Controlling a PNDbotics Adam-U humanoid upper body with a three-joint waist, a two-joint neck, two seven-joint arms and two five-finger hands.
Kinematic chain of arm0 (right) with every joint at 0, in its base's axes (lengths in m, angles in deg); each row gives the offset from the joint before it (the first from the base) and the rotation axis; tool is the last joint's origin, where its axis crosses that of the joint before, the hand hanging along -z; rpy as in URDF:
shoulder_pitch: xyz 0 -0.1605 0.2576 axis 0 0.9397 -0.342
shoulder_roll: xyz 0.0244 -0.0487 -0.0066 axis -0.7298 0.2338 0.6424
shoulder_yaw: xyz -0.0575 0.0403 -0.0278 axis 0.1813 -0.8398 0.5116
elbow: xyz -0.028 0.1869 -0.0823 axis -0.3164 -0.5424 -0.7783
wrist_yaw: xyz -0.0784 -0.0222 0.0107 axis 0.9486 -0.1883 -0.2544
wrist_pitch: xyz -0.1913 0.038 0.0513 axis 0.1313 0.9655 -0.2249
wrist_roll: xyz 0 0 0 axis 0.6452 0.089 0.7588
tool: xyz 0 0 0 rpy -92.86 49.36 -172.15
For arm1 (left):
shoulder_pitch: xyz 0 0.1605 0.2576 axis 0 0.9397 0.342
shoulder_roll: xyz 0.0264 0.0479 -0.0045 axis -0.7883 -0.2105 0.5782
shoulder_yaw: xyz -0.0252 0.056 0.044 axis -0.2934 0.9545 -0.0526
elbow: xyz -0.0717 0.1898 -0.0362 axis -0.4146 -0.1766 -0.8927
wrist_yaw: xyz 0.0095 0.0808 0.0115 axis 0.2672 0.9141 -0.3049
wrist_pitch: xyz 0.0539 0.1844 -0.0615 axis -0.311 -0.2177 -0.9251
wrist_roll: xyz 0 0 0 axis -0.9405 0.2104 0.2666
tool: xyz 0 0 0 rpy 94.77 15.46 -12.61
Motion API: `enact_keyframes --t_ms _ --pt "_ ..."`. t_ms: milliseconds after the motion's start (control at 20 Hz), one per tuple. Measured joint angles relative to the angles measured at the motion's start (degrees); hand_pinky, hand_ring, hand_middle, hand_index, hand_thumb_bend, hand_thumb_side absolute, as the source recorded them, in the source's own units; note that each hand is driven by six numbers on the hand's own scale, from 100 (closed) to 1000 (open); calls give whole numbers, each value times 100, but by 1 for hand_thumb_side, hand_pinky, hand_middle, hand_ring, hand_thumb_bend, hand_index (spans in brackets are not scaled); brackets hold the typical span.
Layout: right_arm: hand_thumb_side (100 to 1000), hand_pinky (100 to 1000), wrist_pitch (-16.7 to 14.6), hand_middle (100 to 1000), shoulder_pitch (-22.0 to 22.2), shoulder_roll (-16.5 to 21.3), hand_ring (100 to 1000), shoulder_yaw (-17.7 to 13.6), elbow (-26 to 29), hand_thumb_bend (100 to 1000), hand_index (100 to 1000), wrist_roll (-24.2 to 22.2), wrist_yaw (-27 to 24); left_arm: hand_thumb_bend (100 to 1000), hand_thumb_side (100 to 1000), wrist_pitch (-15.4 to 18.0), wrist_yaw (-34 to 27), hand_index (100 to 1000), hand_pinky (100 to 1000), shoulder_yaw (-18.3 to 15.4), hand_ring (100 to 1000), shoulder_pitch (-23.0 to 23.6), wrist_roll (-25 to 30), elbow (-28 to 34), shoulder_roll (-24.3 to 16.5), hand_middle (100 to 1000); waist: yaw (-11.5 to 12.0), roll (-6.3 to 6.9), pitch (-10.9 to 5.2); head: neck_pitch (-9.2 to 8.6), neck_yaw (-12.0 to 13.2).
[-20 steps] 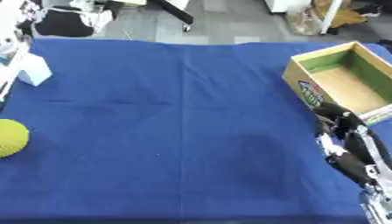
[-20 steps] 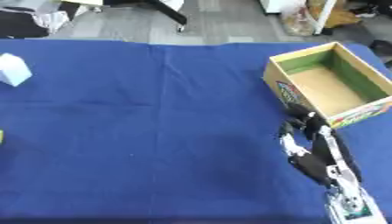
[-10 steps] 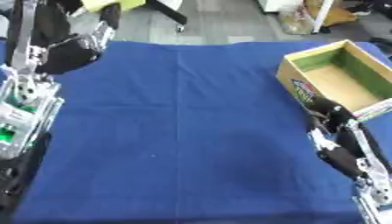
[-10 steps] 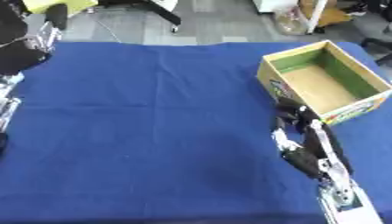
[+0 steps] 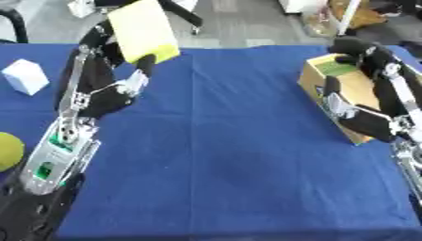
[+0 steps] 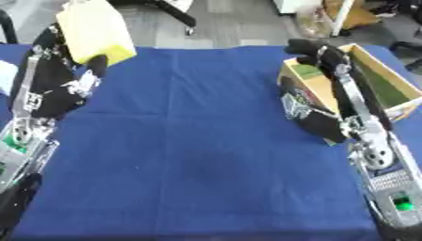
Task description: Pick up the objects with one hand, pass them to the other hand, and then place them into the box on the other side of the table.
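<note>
My left hand (image 5: 101, 92) is raised at the left, its fingers and thumb pinching a flat yellow block (image 5: 144, 29) held high above the blue table. At the right, my right hand (image 6: 323, 117) is held sideways and open, fingers pointing left, in front of the near-left corner of the cardboard box (image 6: 375, 77) with a green inside. The hand hides part of the box's front wall. A yellow-green ball (image 5: 6, 150) lies at the left edge and a white cube (image 5: 25, 76) sits at the far left.
A blue cloth (image 5: 239, 141) covers the table between the two hands. Chair legs and grey floor show beyond the far edge.
My left arm came in from the left and moved down with the yellow block in its hand. My right hand lifted from the lower right to in front of the box. The view also shifted.
</note>
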Motion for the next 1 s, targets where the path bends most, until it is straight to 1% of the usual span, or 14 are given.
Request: enact_keyframes --t_ms 250,300,350,450,550,650,750,800,850,900,1000 --pt "100 822 -158 779 -551 177 840 194 329 100 858 -81 503 339 100 -123 -130 520 574 199 421 84 124 -158 -75 386 2 0 0 0 -3" --pt "100 827 -194 785 -639 216 841 238 358 151 861 -76 574 340 100 -150 -159 520 574 236 421 93 143 -198 -107 385 4 0 0 1 -3" --pt "100 831 -237 787 -737 257 841 287 386 174 864 -67 645 339 100 -182 -187 521 574 276 420 94 164 -243 -140 386 5 0 0 1 -2" --pt "110 842 -325 793 -916 334 839 390 426 247 861 -45 773 341 100 -247 -245 522 575 354 420 92 208 -327 -216 387 6 0 0 1 1" --pt "121 863 -428 798 -1079 394 835 490 449 348 851 -36 917 342 100 -329 -302 524 577 433 421 82 253 -402 -303 388 6 0 0 2 9" --pt "157 875 -556 800 -1222 424 834 575 467 411 851 -42 1108 344 100 -421 -347 526 581 505 423 31 301 -463 -383 390 6 0 0 2 17" --pt "187 880 -693 802 -1334 424 833 662 492 471 852 -53 1298 344 100 -511 -382 528 584 577 424 -36 357 -508 -447 392 8 0 -1 2 18" --pt "187 880 -760 802 -1386 423 833 706 493 471 852 -61 1379 344 100 -559 -400 528 584 613 424 -72 389 -529 -468 392 13 0 -1 2 18" --pt "209 882 -825 803 -1435 421 830 750 493 523 851 -69 1449 343 100 -599 -415 530 586 650 425 -103 424 -539 -485 394 18 0 -1 2 19" --pt "226 882 -897 804 -1488 407 828 796 492 546 852 -85 1513 345 100 -642 -426 531 587 688 426 -139 464 -552 -507 395 27 0 -1 2 19" --pt "243 879 -1040 803 -1594 380 824 890 480 554 849 -125 1620 344 100 -738 -464 531 587 771 425 -222 552 -563 -546 394 50 0 -1 2 22"
